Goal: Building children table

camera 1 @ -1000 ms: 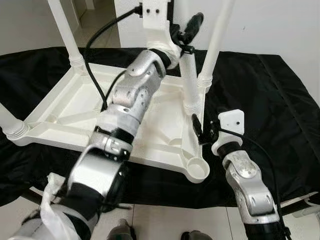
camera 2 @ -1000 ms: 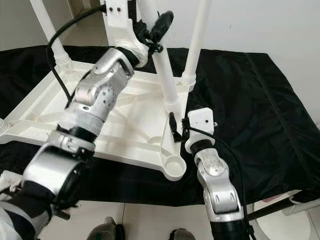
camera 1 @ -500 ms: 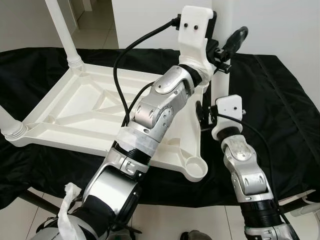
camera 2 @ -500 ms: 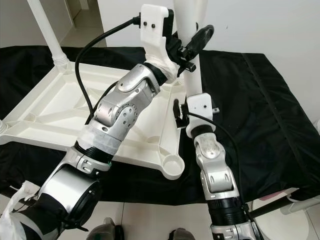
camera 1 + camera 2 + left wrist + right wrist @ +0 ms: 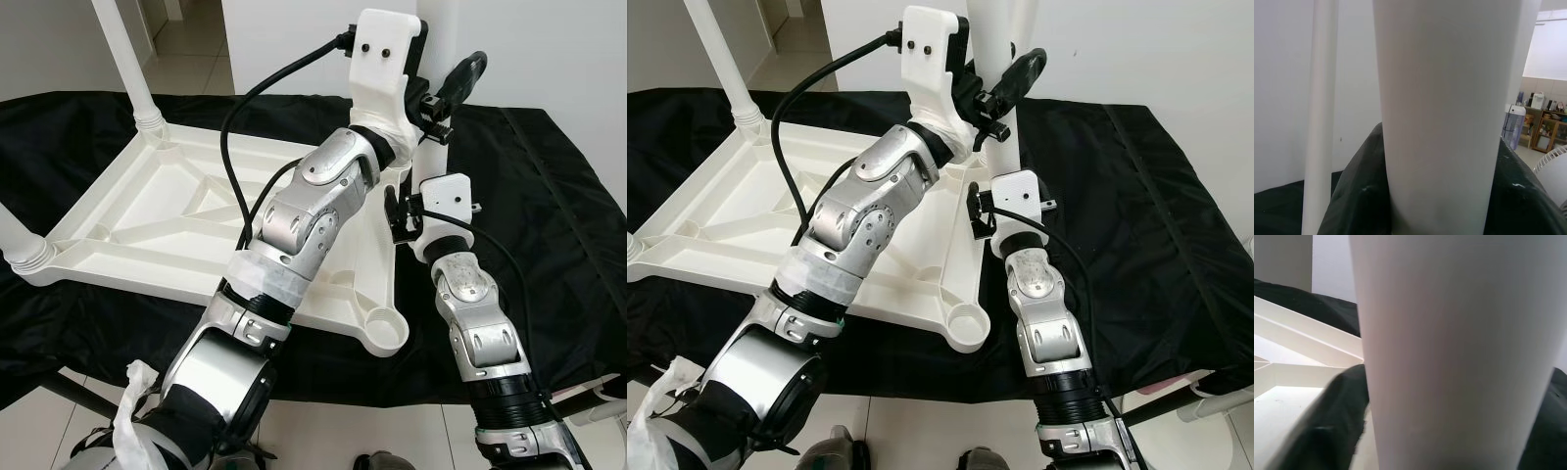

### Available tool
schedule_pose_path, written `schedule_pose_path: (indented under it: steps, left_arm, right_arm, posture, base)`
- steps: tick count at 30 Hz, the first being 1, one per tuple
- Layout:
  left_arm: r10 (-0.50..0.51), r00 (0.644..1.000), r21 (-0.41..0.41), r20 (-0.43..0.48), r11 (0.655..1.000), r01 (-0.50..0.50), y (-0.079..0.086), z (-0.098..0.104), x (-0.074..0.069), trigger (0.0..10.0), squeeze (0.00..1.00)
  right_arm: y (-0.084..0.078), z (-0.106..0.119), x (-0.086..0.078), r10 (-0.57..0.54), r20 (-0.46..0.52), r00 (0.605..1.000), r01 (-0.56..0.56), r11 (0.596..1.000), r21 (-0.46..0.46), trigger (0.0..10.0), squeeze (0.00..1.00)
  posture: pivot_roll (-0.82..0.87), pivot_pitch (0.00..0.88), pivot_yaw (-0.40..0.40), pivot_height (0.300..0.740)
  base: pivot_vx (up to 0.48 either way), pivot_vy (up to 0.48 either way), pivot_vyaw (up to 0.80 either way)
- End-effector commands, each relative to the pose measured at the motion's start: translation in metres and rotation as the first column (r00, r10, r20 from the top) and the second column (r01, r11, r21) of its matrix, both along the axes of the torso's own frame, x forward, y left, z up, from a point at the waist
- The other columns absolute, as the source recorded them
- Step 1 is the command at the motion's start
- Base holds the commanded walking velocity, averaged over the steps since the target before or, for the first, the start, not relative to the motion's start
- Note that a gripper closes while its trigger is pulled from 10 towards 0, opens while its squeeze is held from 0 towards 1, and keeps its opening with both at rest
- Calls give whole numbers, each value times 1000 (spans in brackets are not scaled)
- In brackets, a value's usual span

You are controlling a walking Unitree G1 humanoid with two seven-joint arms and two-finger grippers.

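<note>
1. Comparing this moment with the half second before, the right hand [image 5: 400, 211] had risen a little along the loose table leg [image 5: 997, 59], its wrist block closer under the left hand [image 5: 438, 98]; a second earlier that leg stood nearer the front corner and the right hand was lower.
2. The right hand's black fingers [image 5: 392, 208] sat against the leg's lower part; its wrist view showed the white tube between dark pads with a gap, so it was judged open around the leg, not yet pinching it.
3. The left hand held the same leg higher up, one finger [image 5: 1021, 70] crossing the tube, pinching it.
4. The task's thing, the upturned white tabletop [image 5: 147, 225], lay on the black-draped bench [image 5: 549, 196], with the empty front corner socket [image 5: 384, 333] nearest the robot.
5. By judgement the leg was lifted clear and unseated; the socket awaited it.
6. Farther off, an installed leg [image 5: 122, 59] stood upright at the far left corner and another [image 5: 18, 240] at the left edge.
7. The left arm and its black cable [image 5: 245, 108] crossed over the tabletop, likely crowding any descent toward the socket.
</note>
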State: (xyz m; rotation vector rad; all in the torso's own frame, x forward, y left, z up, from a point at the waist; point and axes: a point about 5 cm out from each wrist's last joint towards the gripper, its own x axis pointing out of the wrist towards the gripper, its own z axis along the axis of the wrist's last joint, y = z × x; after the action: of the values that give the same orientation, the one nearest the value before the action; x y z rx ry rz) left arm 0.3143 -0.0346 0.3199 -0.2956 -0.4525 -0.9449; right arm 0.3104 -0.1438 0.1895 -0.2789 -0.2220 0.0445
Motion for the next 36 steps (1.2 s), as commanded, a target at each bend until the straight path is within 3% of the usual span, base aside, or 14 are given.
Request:
schedule_pose_path:
  steps: [1, 2, 3, 5, 6, 17, 18, 19, 20, 21, 22, 30, 31, 36]
  left_arm:
    - [-27, 999, -11, 18, 1000, 27, -5, 4, -7, 10000, 0]
    - [-27, 999, -11, 18, 1000, 27, -5, 4, -7, 10000, 0]
    - [-29, 999, -12, 20, 999, 30, -6, 4, -8, 10000, 0]
    - [-29, 999, -12, 20, 999, 30, -6, 4, -8, 10000, 0]
    - [-35, 999, -14, 23, 999, 35, -7, 5, -9, 10000, 0]
    - [-61, 998, -5, 34, 998, 61, -12, 6, -15, 10000, 0]
    - [-66, 997, 0, 36, 998, 66, -13, 5, -16, 10000, 0]
    - [-66, 997, 0, 36, 998, 66, -13, 5, -16, 10000, 0]
    - [-89, 996, -4, 28, 996, 89, -14, 5, -17, 10000, 733]
    - [-89, 996, -4, 28, 996, 89, -14, 5, -17, 10000, 733]
    - [-105, 994, -8, 21, 994, 106, -14, 4, -18, 10000, 1000]
    - [-140, 990, -14, -3, 990, 140, -13, 3, -21, 10000, 988]
    - [-139, 990, -11, -5, 990, 139, -12, 2, -21, 10000, 0]
    - [-131, 991, -22, -39, 991, 130, -7, -1, -17, 10000, 0]
  right_arm:
    - [-4, -2, 3, -16, -14, 1000, 16, 1000, -12, 3647, 0]
    - [-4, -2, 3, -16, -14, 1000, 16, 1000, -12, 3647, 0]
    - [-5, -2, 4, -20, -21, 1000, 19, 1000, -25, 1882, 0]
    - [-5, -2, 4, -20, -21, 1000, 19, 1000, -25, 1882, 0]
    - [-4, -4, 4, -18, -27, 999, 17, 999, -52, 0, 0]
    - [-1, -7, 5, -2, -49, 999, -3, 994, -109, 549, 0]
    - [-1, -7, 5, -13, -53, 999, 7, 995, -99, 10000, 0]
    - [-1, -7, 5, -13, -53, 999, 7, 995, -99, 10000, 0]
    - [-1, -7, 6, -23, -56, 998, 19, 998, -61, 10000, 0]
    - [-1, -7, 6, -23, -56, 998, 19, 998, -61, 10000, 0]
    - [-1, -7, 6, -29, -59, 998, 27, 999, -33, 10000, 0]
    - [0, -9, 6, -62, -82, 995, 73, 987, 140, 10000, 0]
    - [0, -10, 6, -68, -91, 994, 84, 980, 183, 10000, 0]
    - [-4, -13, 4, -109, -112, 988, 139, 940, 311, 10000, 0]
  posture:
    - [-8, 0, -7, 740]
    - [-8, 0, -7, 740]
    - [-9, 0, -6, 740]
    - [-9, 0, -6, 740]
    - [-10, 0, -5, 740]
    - [-14, 0, -1, 740]
    - [-12, 0, -1, 740]
    - [-12, 0, -1, 740]
    - [-12, 0, -1, 740]
    - [-12, 0, -1, 740]
    - [-12, 0, -1, 740]
    - [-8, 0, -2, 740]
    - [-8, 0, -2, 740]
    - [-6, 0, -3, 740]
  base:
    - [0, 0, 0]
    - [0, 0, 0]
    - [0, 0, 0]
    - [0, 0, 0]
    - [0, 0, 0]
    - [0, 0, 0]
    - [0, 0, 0]
    - [0, 0, 0]
    - [0, 0, 0]
    - [0, 0, 0]
    - [0, 0, 0]
    - [0, 0, 0]
    - [0, 0, 0]
    - [0, 0, 0]
